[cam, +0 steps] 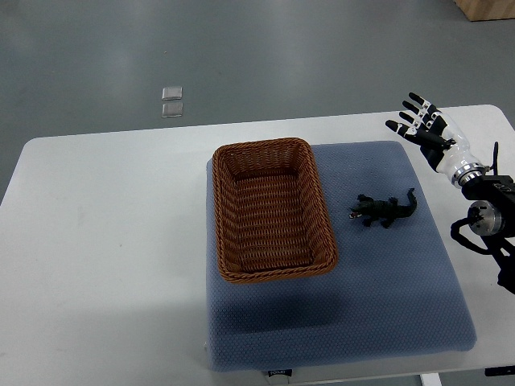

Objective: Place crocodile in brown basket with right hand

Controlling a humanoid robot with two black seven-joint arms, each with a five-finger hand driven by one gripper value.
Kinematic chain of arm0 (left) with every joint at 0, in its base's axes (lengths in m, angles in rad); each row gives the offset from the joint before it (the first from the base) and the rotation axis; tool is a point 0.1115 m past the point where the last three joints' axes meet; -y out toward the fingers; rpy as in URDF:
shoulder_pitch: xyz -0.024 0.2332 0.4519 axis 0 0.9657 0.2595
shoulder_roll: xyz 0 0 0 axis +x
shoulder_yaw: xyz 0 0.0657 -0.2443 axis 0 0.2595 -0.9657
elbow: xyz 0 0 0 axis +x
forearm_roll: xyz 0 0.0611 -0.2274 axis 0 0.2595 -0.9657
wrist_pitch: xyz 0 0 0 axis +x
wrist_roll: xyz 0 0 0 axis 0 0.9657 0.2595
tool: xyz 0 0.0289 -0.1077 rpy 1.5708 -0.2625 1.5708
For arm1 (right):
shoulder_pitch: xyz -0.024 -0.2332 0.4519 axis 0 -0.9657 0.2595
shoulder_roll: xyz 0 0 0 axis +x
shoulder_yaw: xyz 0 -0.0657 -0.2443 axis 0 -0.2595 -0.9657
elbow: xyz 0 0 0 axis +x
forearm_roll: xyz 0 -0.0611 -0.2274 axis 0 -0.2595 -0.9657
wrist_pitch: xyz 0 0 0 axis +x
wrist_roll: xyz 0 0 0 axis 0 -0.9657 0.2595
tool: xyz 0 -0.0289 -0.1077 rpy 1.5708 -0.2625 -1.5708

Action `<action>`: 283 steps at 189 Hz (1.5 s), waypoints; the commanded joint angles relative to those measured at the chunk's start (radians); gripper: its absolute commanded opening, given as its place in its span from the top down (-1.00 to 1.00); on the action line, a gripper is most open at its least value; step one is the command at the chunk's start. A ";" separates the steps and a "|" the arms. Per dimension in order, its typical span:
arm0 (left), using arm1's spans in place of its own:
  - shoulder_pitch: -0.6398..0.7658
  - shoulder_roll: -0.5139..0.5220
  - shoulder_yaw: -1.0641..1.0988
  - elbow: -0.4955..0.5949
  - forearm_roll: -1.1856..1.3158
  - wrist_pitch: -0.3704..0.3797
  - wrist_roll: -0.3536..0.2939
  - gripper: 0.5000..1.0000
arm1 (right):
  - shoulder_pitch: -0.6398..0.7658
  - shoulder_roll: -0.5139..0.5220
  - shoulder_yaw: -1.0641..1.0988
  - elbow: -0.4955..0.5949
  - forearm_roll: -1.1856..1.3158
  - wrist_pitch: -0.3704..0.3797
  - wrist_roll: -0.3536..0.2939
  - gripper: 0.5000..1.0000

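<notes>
A small dark toy crocodile (384,211) lies on the blue mat (378,289), just right of the brown wicker basket (227,241), apart from it. The basket holds nothing that I can see. My right hand (417,121) is raised at the table's far right, above and right of the crocodile, with its fingers spread and holding nothing. Its arm (483,205) comes in from the right edge. The left arm does not show.
The white table (105,241) carries the blue mat, which the basket sits on at its left part. Two small clear squares (171,102) lie on the grey floor beyond the table. A wooden box corner (487,8) shows top right.
</notes>
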 commanded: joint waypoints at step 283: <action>0.000 0.000 -0.001 -0.001 0.000 0.000 0.000 -1.00 | 0.112 -0.196 -0.214 0.146 -0.459 0.110 0.062 -0.72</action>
